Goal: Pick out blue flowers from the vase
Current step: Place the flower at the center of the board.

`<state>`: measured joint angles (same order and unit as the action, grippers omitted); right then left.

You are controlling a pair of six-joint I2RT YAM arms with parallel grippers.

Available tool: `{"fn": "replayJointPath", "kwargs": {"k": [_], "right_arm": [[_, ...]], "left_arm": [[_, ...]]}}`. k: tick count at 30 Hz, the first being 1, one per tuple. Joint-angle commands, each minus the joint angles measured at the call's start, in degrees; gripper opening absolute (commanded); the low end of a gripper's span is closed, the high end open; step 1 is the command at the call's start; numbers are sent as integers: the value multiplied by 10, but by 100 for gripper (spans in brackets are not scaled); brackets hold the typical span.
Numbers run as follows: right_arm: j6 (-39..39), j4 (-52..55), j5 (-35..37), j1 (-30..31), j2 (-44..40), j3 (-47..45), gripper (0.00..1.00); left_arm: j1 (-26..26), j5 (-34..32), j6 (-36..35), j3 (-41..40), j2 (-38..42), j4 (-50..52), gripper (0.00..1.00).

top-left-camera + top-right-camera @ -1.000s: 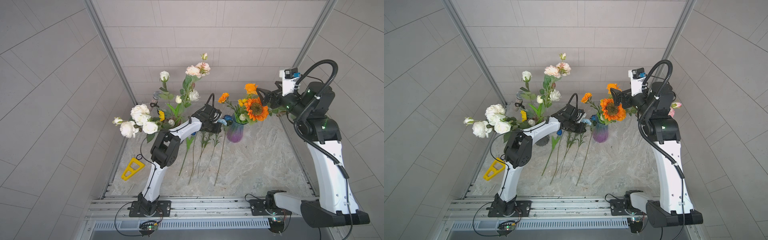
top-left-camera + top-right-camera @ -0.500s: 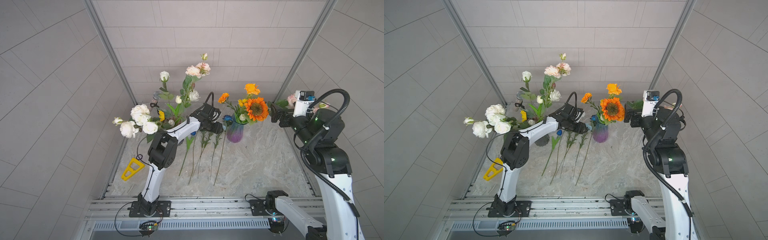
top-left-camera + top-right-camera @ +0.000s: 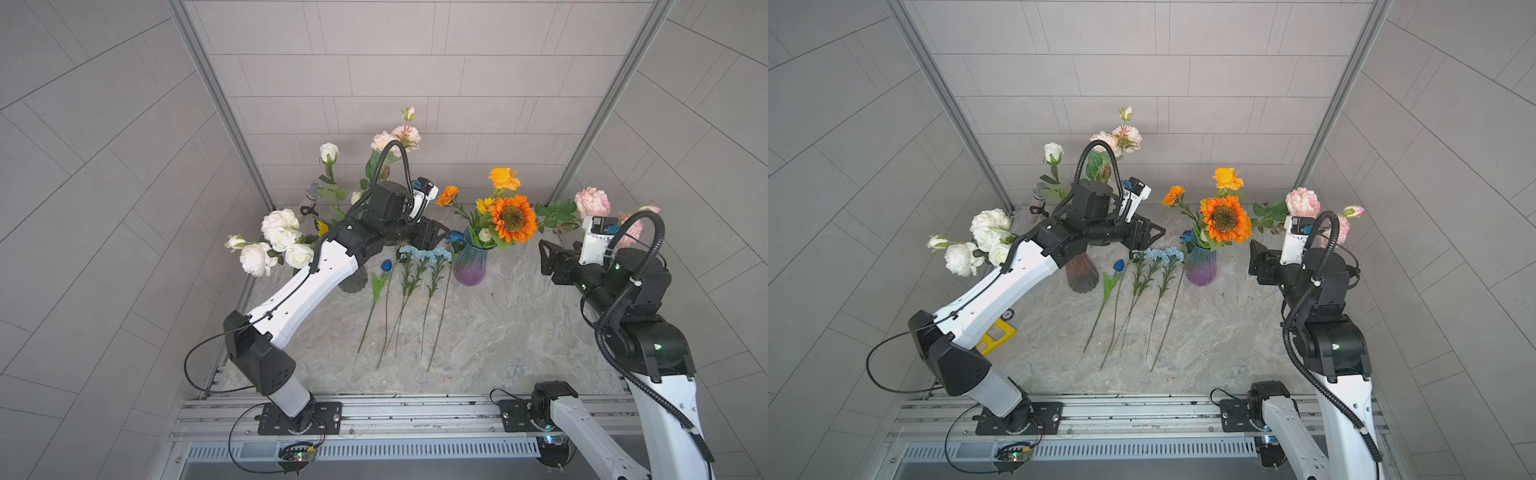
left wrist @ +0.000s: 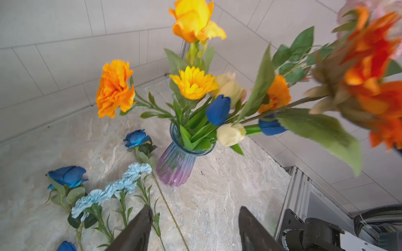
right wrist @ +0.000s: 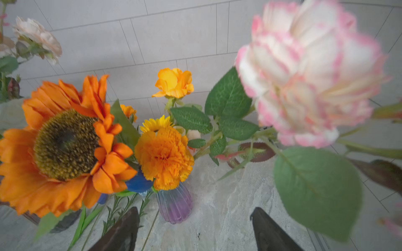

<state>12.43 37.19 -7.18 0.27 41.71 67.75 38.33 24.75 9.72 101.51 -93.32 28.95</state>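
Two vases stand on the desk [image 3: 498,332]: a ribbed purple vase [image 3: 469,266] and a dark vase [image 3: 1081,272] half hidden by the left arm [image 3: 307,291]. In the left wrist view two dark blue tulip buds [image 4: 218,109] sit in the purple vase among orange and yellow blooms [image 4: 114,89]; on the desk lie three light blue carnations [image 4: 120,184], two dark blue roses [image 4: 67,176], one just beside the purple vase, and part of another dark blue bloom [image 4: 66,246] at the frame edge, stems side by side pointing toward the front rail [image 3: 415,409]. The left end effector [image 4: 195,207] hangs near the carnation heads, jaws wide apart, nothing between them. The right end effector [image 5: 195,208] is well to the right of the purple vase, jaws likewise apart and empty. Bare marble lies between that vase and the right end effector, and from the stem ends to the rail; the tiled walls [image 3: 374,62] stand close behind the vases.
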Motion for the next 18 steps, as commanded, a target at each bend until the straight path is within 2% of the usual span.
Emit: {"fn": "replayJointPath", "kwargs": {"k": [1,5,7,9,18], "right_arm": [[32,5,-31,2,-19,-23,75],[62,-24,-122,1,-16,-59,65],[81,-48,-169,3,-10,-77,57],[95,-80,-204,4,-9,-99,54],[124,-187,-246,5,25,-156,48]], "left_arm": [[7,9,-25,73,-27,42,67],[5,-13,-49,146,-68,92,67],[2,-15,-49,148,-74,88,67],[-1,-11,-46,141,-78,80,67],[-16,6,-40,93,-72,53,67]]}}
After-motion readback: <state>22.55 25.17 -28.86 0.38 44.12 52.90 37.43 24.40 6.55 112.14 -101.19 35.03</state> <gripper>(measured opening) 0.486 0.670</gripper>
